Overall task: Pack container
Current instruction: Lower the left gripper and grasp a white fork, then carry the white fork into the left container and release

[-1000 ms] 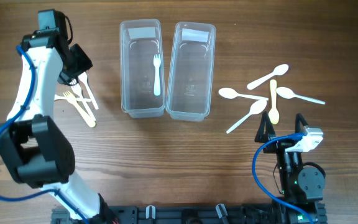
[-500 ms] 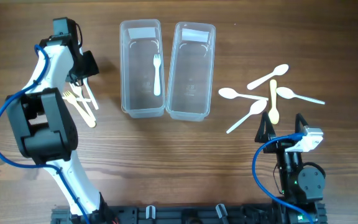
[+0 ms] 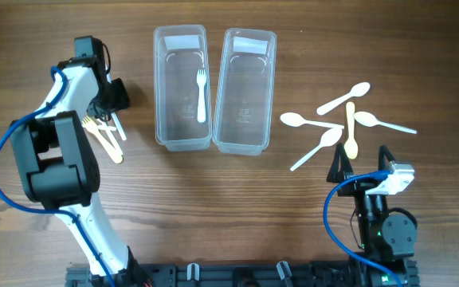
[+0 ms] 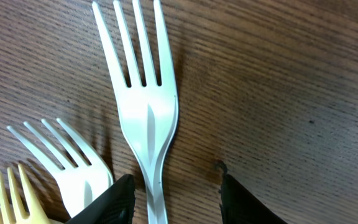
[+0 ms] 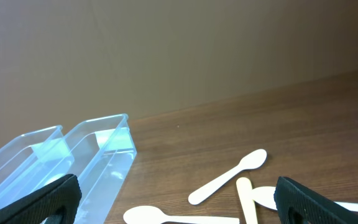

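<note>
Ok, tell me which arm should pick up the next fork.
Left. The left gripper hangs open right over the forks beside the containers, with a white fork handle between its jaws. The right gripper is at the near edge by the spoons, across both containers from the forks.

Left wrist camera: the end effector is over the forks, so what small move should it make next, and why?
Probably lower a touch and close on the white fork. Its handle lies between the open fingers of the left end effector, nearer one finger. One fork sits in the left container, so forks seem to go there.
</note>
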### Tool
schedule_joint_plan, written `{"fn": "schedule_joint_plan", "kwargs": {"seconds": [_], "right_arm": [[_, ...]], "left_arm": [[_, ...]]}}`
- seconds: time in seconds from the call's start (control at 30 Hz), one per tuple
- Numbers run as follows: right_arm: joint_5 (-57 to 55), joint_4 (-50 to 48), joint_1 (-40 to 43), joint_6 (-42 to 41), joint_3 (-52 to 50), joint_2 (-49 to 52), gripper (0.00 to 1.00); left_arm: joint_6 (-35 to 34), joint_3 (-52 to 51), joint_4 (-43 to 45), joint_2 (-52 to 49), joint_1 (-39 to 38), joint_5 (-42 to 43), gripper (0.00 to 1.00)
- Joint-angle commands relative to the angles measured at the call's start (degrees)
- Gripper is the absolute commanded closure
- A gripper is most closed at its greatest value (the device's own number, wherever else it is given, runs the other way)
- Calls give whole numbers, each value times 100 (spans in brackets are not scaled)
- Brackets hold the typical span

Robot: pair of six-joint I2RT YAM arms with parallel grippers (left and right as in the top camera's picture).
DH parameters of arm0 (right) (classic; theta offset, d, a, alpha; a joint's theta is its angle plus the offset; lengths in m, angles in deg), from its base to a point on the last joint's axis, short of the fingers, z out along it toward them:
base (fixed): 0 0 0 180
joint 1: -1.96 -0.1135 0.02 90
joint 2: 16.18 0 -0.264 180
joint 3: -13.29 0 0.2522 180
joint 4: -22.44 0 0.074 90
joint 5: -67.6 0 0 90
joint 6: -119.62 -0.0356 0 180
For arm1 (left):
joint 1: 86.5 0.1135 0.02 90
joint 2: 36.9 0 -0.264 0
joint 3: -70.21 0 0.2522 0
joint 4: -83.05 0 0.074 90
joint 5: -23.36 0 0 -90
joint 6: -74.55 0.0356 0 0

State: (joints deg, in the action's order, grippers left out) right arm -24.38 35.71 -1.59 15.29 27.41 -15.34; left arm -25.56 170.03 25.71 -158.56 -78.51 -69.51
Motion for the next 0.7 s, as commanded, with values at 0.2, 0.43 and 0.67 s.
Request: {"fn": "schedule_joint_plan", "kwargs": {"seconds": [0.2, 0.43, 0.67], "right_arm": [[-96, -33, -13, -87, -7, -42, 0], [-96, -33, -13, -87, -7, -42, 0], [-96, -33, -13, -85, -7, -42, 0]], "left_arm": [[92, -68, 76, -240, 7, 52, 55], [90, -68, 76, -299, 7, 229, 96], [87, 1097, 160, 337, 0, 181, 96]]}}
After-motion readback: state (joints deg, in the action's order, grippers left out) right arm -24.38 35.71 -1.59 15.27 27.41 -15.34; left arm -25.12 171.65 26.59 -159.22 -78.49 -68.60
